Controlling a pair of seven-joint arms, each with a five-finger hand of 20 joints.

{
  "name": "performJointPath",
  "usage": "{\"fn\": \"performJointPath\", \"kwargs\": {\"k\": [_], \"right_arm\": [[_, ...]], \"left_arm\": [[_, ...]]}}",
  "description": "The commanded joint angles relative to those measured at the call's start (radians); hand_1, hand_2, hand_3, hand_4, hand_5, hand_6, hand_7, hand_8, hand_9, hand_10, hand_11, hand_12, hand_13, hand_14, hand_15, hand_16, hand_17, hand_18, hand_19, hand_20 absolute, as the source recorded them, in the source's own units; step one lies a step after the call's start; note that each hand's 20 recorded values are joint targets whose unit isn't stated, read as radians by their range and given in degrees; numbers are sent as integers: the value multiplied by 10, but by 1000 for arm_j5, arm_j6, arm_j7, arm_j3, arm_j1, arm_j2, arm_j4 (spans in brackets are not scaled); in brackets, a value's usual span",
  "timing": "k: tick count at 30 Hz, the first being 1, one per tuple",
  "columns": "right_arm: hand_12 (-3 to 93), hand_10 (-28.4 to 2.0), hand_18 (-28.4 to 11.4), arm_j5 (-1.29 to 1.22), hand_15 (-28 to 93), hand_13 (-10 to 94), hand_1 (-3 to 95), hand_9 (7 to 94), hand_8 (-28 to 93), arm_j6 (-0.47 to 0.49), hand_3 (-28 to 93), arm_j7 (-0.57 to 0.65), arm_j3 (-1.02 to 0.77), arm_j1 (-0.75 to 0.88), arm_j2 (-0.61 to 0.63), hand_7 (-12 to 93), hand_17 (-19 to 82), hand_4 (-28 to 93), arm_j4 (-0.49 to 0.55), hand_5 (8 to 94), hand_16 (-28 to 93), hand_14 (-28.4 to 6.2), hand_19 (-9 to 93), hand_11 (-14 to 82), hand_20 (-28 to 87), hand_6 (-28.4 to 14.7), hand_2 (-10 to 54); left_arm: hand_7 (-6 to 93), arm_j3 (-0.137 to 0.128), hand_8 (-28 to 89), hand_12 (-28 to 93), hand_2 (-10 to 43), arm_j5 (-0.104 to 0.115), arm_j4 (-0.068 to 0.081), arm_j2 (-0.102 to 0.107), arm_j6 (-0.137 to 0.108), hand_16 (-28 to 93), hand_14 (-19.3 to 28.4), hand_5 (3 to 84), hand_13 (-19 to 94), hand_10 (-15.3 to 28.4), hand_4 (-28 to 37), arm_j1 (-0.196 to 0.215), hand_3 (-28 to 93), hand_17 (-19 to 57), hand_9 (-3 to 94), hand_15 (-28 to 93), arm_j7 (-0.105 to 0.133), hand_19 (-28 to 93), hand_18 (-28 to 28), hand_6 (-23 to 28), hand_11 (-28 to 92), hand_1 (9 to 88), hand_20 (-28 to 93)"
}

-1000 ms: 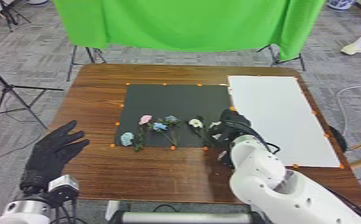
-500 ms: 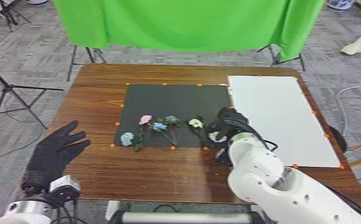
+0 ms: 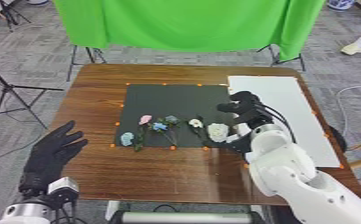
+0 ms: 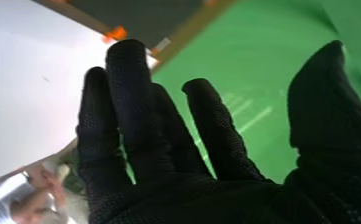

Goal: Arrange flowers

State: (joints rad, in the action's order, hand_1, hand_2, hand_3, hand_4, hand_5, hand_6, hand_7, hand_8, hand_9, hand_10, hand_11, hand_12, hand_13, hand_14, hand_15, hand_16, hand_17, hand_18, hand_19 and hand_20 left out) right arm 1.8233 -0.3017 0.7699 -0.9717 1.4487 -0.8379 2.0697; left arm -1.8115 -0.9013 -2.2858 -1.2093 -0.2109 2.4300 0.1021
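Flowers (image 3: 160,127) ruffled, on rect. blk sheet (image 3: 175,100)

This looks like a robotics lab or test studio: a white jointed robot arm (image 3: 292,170) comes in over the near right part of a brown wooden bench (image 3: 159,175), and a green cloth (image 3: 190,25) hangs as a backdrop beyond its far edge. Black metal stands (image 3: 8,87) rise from grey patterned flooring (image 3: 34,75) to the left of the bench, and a pale cable (image 3: 339,97) loops on the floor to its right. On the bench, small orange markers (image 3: 173,148) line a dark mat (image 3: 159,100) and a white sheet (image 3: 274,105), like a measured-out test area.
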Motion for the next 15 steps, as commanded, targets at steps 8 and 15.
{"fn": "performJointPath", "kwargs": {"k": [8, 15], "right_arm": [[114, -176, -232, -590, 356, 412, 166, 451, -159, -156, 930, -445, -358, 311, 13, 210, 111, -261, 42, 453, 85, -217, 594, 149, 126, -47, 74], [116, -159, -229, -853, 334, 401, 176, 461, -164, -91, 932, -586, -508, 402, -13, 221, 93, -230, 19, 449, 111, -211, 558, 161, 166, -32, 71]], "left_arm": [[126, -22, -97, 88, 49, 8, 2, 6, -5, -94, 253, 415, 251, 185, -215, 26, 810, -114, 346, 482, 61, 549, 231, 90, 250, 240, 15], [126, -88, -96, 86, 45, 22, 8, 10, 28, -88, 257, 381, 275, 187, -216, 33, 811, -93, 357, 458, 42, 559, 236, 84, 242, 235, 20]]}}
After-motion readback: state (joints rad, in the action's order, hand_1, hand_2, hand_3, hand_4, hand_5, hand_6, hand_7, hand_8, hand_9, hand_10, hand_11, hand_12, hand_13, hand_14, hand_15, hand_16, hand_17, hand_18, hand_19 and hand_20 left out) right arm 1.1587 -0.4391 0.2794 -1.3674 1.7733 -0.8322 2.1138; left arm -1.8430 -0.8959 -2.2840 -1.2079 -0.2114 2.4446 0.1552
